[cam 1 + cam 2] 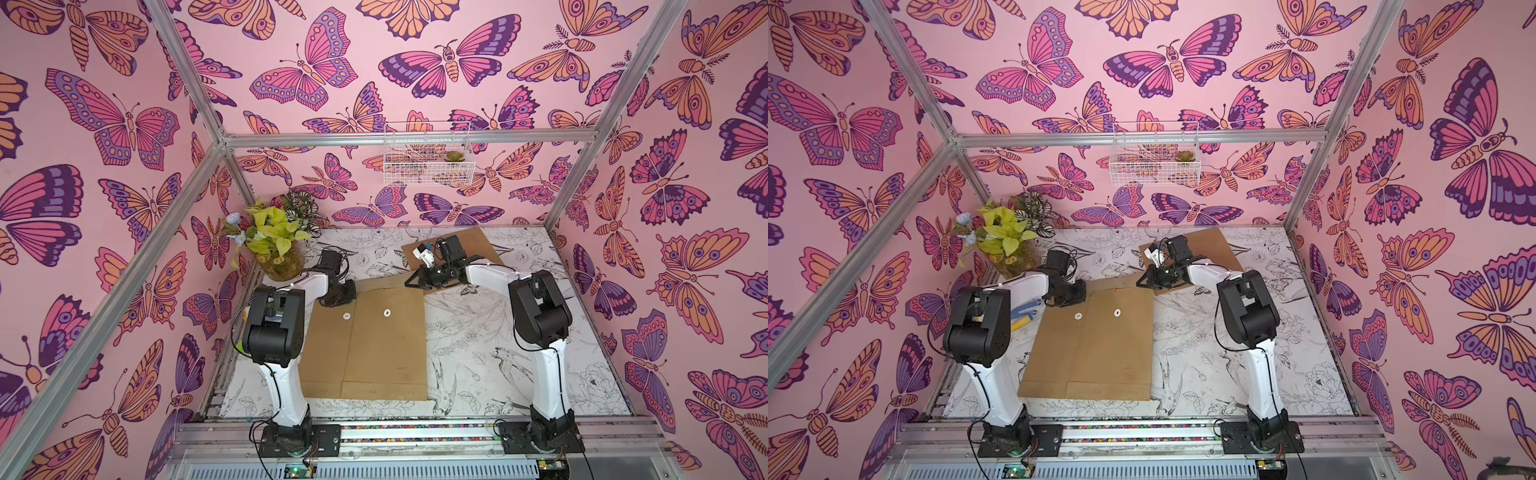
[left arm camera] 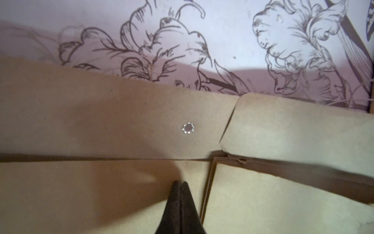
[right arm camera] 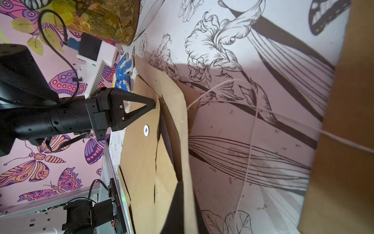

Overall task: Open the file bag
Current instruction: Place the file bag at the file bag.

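Left wrist view: my left gripper [image 2: 180, 183], shut and empty, presses the left kraft file bag [image 2: 81, 192] mid-table, near of its folded-back flap [image 2: 121, 121]. My right gripper [image 1: 409, 284], shut and seemingly empty, sits at the far corner of the right file bag [image 1: 386, 345]. Pin firmly; avoid the loose string [image 3: 251, 145].

A vase of yellow-green leaves [image 1: 282, 266] stands at the far left corner of the table [image 1: 498, 332], and a white wire basket [image 1: 428, 176] holding a small succulent [image 1: 454, 156] hangs on the butterfly wall [image 1: 374, 50].
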